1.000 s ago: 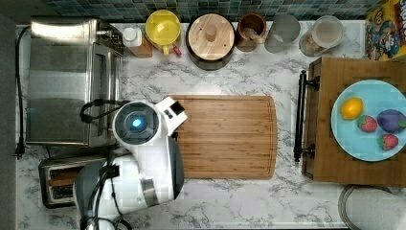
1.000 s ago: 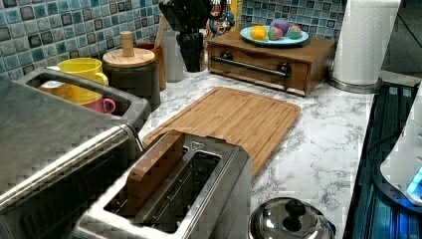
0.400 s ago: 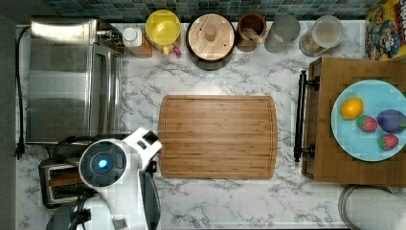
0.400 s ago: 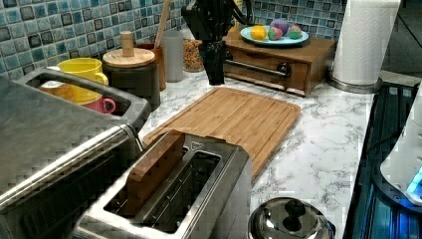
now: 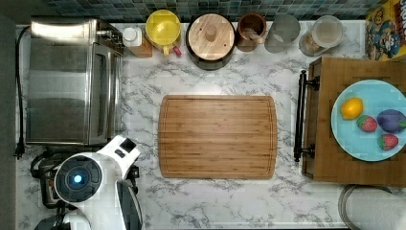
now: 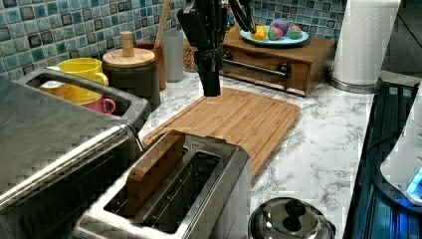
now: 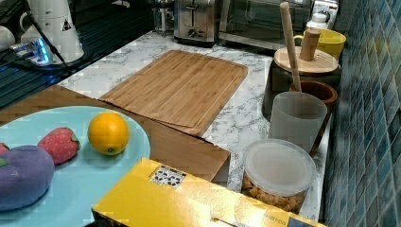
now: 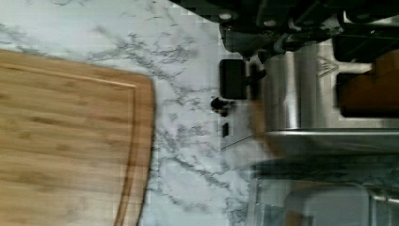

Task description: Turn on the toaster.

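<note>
While the fingers (image 6: 210,82) hang pressed together, the toaster (image 6: 184,194) sits well apart.

White arm (image 5: 91,184), blue-lit round cap, black claw (image 6: 209,74).

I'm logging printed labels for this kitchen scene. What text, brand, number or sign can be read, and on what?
No text reads clearly.
Cereal box: colourful print, too blurred to read.
Same box in the right view: a square code patch and small print, unreadable.
White machine: a dark triangular warning sign, no legible words.
Toaster: a faint embossed mark, unreadable.
</note>
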